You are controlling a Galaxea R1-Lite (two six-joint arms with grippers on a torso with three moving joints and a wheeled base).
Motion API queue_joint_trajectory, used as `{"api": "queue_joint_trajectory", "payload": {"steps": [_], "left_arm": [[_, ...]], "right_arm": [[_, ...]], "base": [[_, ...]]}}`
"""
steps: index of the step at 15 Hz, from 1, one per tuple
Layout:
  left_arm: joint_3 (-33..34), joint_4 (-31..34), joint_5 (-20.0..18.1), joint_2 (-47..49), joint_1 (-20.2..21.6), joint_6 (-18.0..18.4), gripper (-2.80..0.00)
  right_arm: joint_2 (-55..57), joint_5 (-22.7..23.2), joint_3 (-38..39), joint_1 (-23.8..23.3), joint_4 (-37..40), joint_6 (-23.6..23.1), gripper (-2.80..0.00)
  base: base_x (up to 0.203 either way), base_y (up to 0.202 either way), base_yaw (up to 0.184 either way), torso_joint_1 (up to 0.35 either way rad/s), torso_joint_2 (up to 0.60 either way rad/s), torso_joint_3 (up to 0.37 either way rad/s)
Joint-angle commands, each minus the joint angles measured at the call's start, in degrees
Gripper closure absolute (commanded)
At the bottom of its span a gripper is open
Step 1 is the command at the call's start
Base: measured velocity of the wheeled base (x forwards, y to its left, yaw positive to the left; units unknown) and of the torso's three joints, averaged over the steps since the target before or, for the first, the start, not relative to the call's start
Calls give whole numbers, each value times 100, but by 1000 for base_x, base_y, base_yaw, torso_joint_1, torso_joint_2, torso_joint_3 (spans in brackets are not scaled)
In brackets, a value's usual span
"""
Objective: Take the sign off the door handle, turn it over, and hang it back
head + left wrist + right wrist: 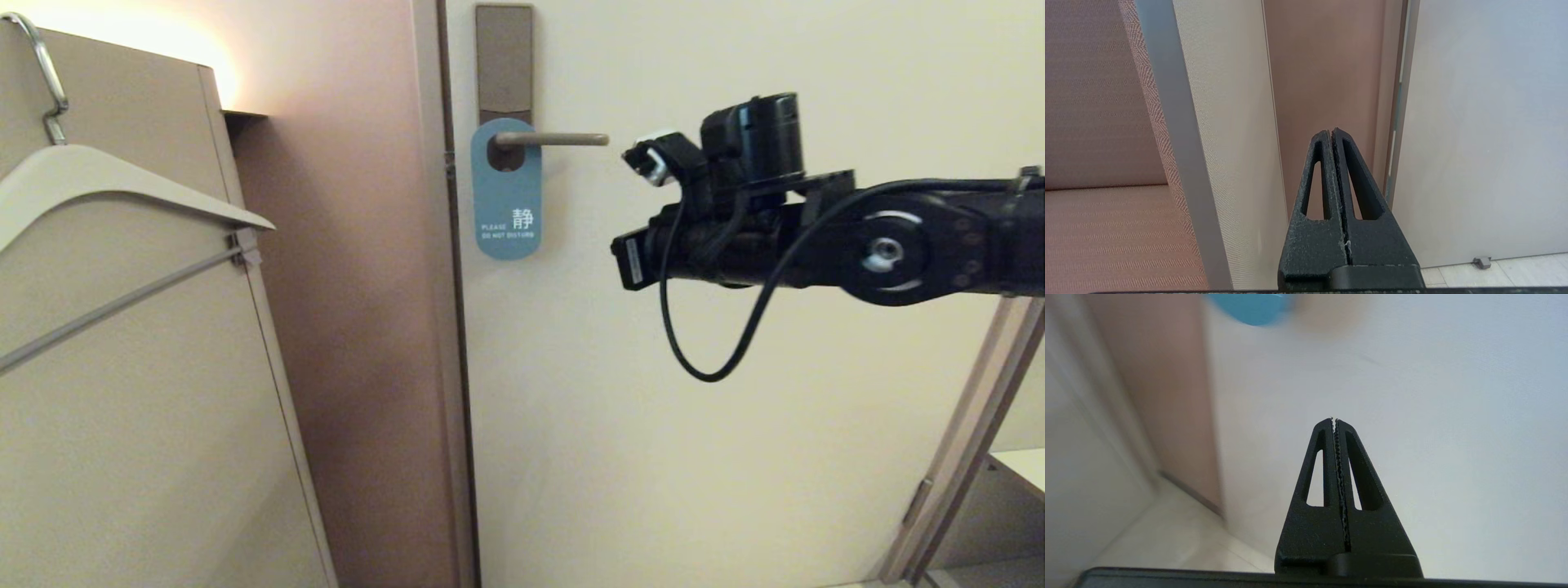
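The blue sign (pixel 506 192) hangs by its oval hole on the door handle (pixel 551 139), a slim bronze-grey lever under a tall lock plate (pixel 504 61). Its "PLEASE DO NOT DISTURB" side faces me. My right arm (pixel 816 237) reaches in level from the right, its end just right of the sign and slightly lower, apart from both sign and handle. The right gripper (pixel 1334 419) is shut and empty, facing the pale door, with the sign's lower edge (pixel 1251 310) blurred above it. The left gripper (pixel 1331 131) is shut and empty, parked low near the door's handle side.
A pale clothes hanger (pixel 106 184) with a grey bar hangs on a beige cabinet panel (pixel 122 408) at the left. A brown wall strip (pixel 359 327) separates the cabinet from the door. A slanted frame (pixel 963 441) stands at lower right. A small door stop (pixel 1482 262) sits on the floor.
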Motion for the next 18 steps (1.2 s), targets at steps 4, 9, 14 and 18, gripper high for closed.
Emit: {"api": "queue_joint_trajectory", "payload": {"steps": [4,9,14,18], "left_arm": [[0,7,0,-2,1,0,0],[0,0,0,-2,1,0,0],[0,7,0,-2,1,0,0],[0,7,0,-2,1,0,0]], "right_arm": [[-2362,-612,894,-813,271,-8,0],[-4532,-721,3057,-1805,398,-10,0],[-6108,-718,4614,-2273,334,55,0],[-7601,-207,6254,-2728,-245,53,0]], "base": [[0,0,0,0,0,0],[0,0,0,0,0,0],[0,0,0,0,0,0],[0,0,0,0,0,0]]}}
